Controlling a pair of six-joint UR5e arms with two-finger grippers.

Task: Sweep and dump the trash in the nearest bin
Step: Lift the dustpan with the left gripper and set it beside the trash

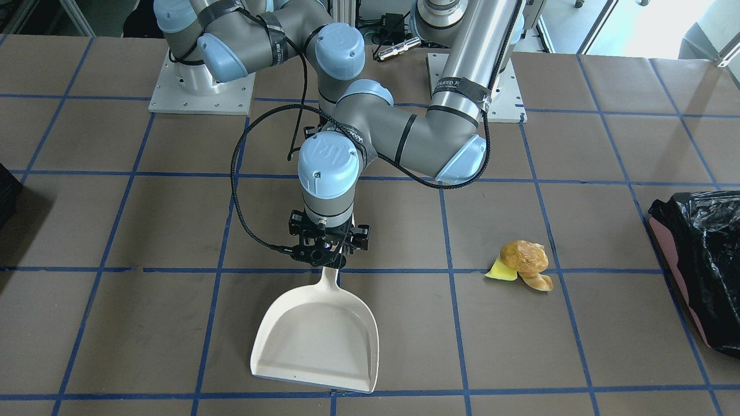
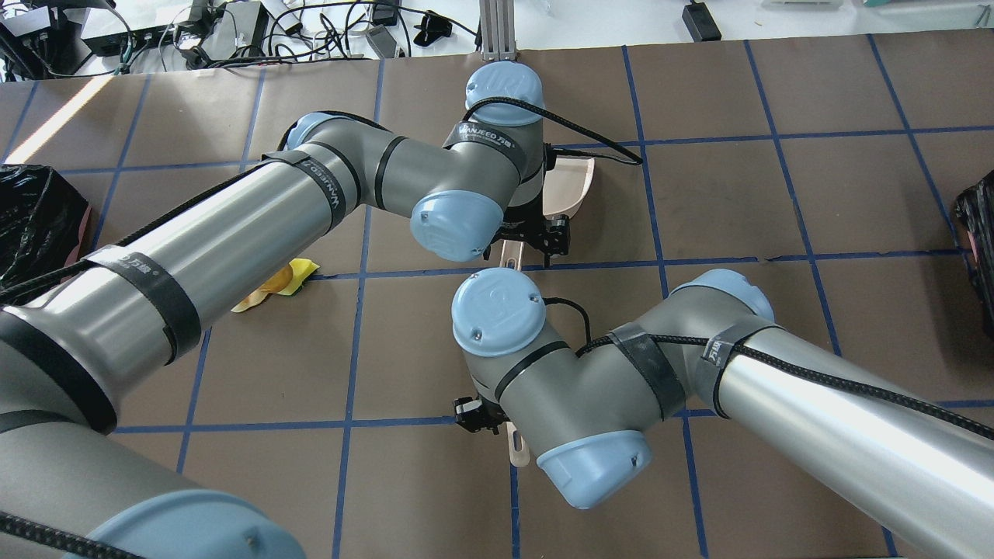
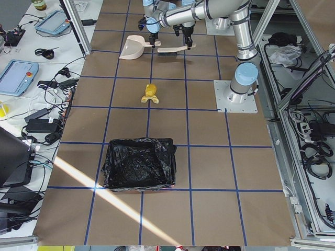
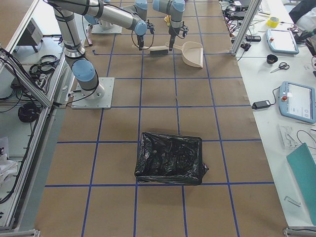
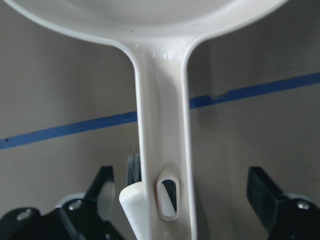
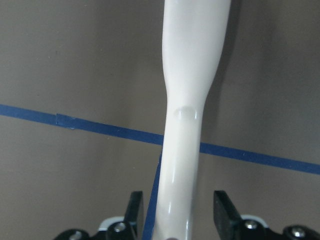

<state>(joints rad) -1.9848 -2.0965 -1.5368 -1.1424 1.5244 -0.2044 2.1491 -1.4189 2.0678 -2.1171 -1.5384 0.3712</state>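
Dustpan handle [image 5: 162, 125] fills the left wrist view and runs straight up between the fingers [image 5: 104, 186] of the left gripper [image 5: 184, 192]. That gripper is spread wide, with a gap on each side and neither finger touching the handle. In the front view it points down over the handle's end.

The white dustpan [image 1: 318, 341] lies flat on the brown table [image 1: 173, 231] with its blue tape grid. Its mouth is turned away from the robot and its handle points toward the robot.

The brush [image 3: 170, 50], white with black bristles, lies just behind the dustpan on the robot's side of the dustpan handle. One end pokes in beside that handle in the left wrist view; cannot tell if they touch. The right gripper [image 6: 178, 212] hovers over the brush handle [image 6: 187, 100] with a finger on either side. It is spread, with slim gaps, pinching nothing.

The trash [image 1: 523, 266] sits well apart from the dustpan, off toward the robot's left, in one clump on a tape line:
- a bread lump [image 1: 523, 256]
- a yellow sponge wedge [image 1: 500, 271] tucked against the lump
- a tan pastry piece [image 1: 537, 281] against the lump's other side

In the overhead view the left arm covers most of the clump.

The bin [image 1: 699, 242] has a pink side and a wrinkly black bag over its rim. It stands farther from the dustpan the same way, past the trash, near the table's end. The trash lies between dustpan and bin, apart from both. A second black-bagged container [image 4: 170, 158] stands on the dustpan's other side, near the opposite end.
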